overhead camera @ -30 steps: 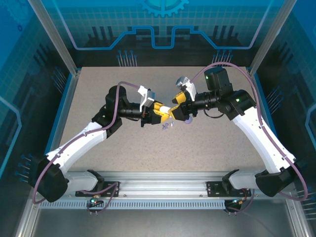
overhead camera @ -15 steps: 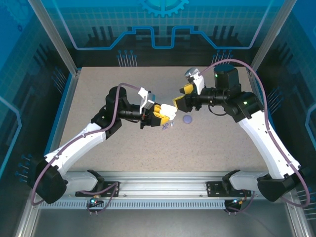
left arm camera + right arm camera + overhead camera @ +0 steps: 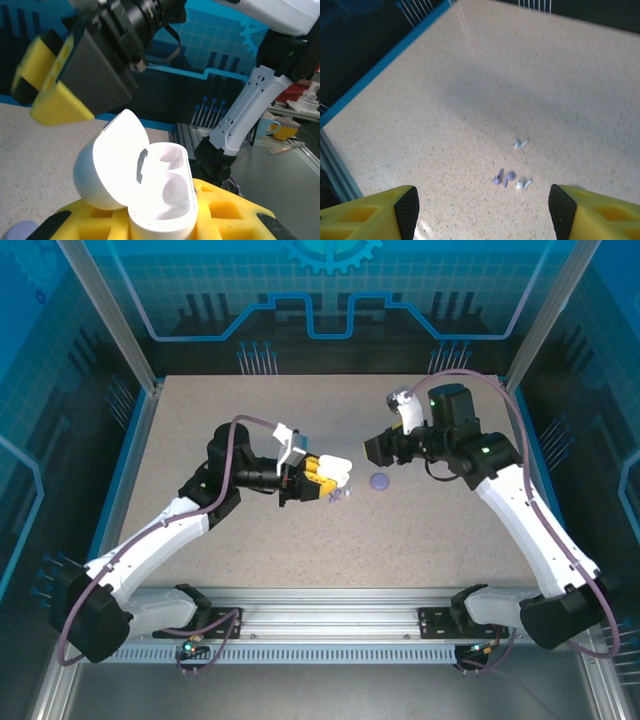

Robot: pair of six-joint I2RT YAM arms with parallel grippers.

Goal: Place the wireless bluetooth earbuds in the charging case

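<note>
Left gripper [image 3: 333, 478]: pinched on the open charging case [image 3: 165, 210]; the lid is swung back and both wells are empty.
Right gripper [image 3: 484, 200]: fingers spread wide with nothing between them, hanging above the bench [image 3: 470, 75].
Earbuds [image 3: 522, 184]: a few tiny pieces lie loose on the bench. Three are clustered and one sits slightly apart.
Pick risk: the pieces are tiny and crowded, so closing on them could pinch two at once or flick one away.
Insertion risk: the case is held tilted in the air, so a misaligned bud would likely miss its well and drop.
Contact risk: the grippers work close together, and a bump could shift the case in its grip.
</note>
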